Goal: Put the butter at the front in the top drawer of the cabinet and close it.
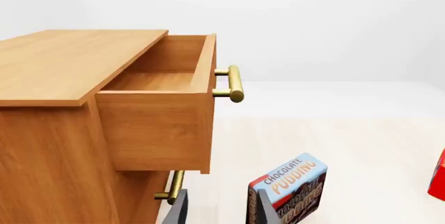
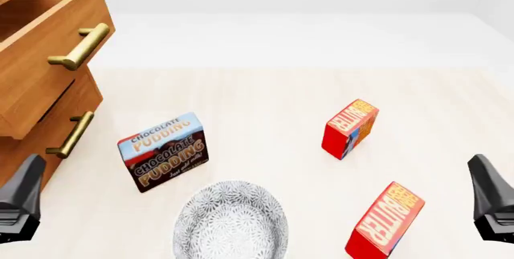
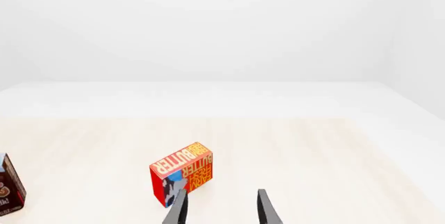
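Cabinet [image 2: 48, 111] at 9–10 o'clock in the front view, cut off by the left edge. Top drawer [image 2: 50, 42] pulled out; the visible part of its floor, seen from the left wrist view, is bare wood, the rear part hidden by the cabinet top. The drawer below it [image 2: 68, 111] is shut, brass handle showing.

Left gripper [image 1: 219, 208] low at 8 o'clock in the front view, near the cabinet's base, only its dark body visible there. In the left wrist view two finger tips stand apart with nothing between them: released. It points toward the pudding box [image 2: 163, 150], which stands upright on the tabletop [image 2: 265, 90] at about 8 o'clock, just right of the cabinet.

Patterned bowl [image 2: 230, 223] at 6 o'clock, cut off by the lower edge; nothing seen in it.

Far butter box [image 2: 350, 127] at 3 o'clock, standing, well apart from the cabinet. Front butter box [image 2: 386, 220] at 5 o'clock, tilted, its bottom cut off by the frame.

Right gripper [image 3: 221, 208] low at 4 o'clock, beside the front butter box, not touching. Right wrist view shows fingers apart, empty: released. The butter box visible there cannot be matched to front or far with certainty.
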Controlling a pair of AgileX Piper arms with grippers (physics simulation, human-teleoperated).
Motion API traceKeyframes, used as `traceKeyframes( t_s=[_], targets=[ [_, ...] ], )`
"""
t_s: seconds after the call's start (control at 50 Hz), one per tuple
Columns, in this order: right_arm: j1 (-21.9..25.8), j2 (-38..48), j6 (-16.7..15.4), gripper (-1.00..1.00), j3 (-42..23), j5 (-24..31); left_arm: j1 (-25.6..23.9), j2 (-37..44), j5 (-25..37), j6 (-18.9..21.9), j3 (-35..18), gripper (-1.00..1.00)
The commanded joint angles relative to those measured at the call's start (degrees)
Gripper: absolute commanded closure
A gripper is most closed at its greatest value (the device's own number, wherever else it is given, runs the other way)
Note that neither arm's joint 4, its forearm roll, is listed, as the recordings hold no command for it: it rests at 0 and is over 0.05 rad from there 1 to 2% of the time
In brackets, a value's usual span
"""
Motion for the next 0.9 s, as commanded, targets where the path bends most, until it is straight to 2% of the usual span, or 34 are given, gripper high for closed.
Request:
traceKeyframes(
  t_s=[0.02,0.4,0.44,0.46,0.5,0.6,0.62,0.74,0.8,0.82,0.9],
  targets=[
    [0.0,0.3,0.06,-1.0,-0.04,-0.2,-0.01,0.19,-0.15,0.13,-0.07,-1.0],
    [-0.01,0.36,0.15,-1.0,0.03,-0.29,0.64,2.56,-1.76,0.59,0.04,-1.0],
    [0.0,0.35,0.15,-1.0,0.03,-0.29,-3.28,1.76,-0.64,-1.63,-0.09,-1.0],
    [0.0,0.36,0.15,-1.0,0.03,-0.29,-3.28,1.6,-0.48,-1.64,-0.09,-1.0],
    [0.0,0.36,0.15,-1.0,0.03,-0.29,-2.9,1.35,0.93,-5.97,-0.43,-1.0],
    [-0.01,0.36,0.16,-1.0,0.03,-0.29,-2.41,1.03,6.73,-9.27,-4.47,-1.0],
    [-0.01,0.35,0.15,-1.0,0.03,-0.29,-1.31,2.02,8.13,-9.41,-5.56,-1.0],
    [-0.01,0.34,0.16,-1.0,0.03,-0.29,-2.25,1.5,16.04,-9.39,-12.28,-1.0],
    [-0.02,0.35,0.16,-1.0,0.03,-0.29,-2.22,6.54,16.33,-10.51,-14.11,-1.0],
    [-0.02,0.36,0.15,-1.0,0.03,-0.29,-2.17,5.77,19.14,-10.53,-16.37,-1.0],
    [-0.01,0.35,0.16,-1.0,0.03,-0.29,-1.49,7.32,23.56,-7.99,-20.98,-1.0]
  ],
)
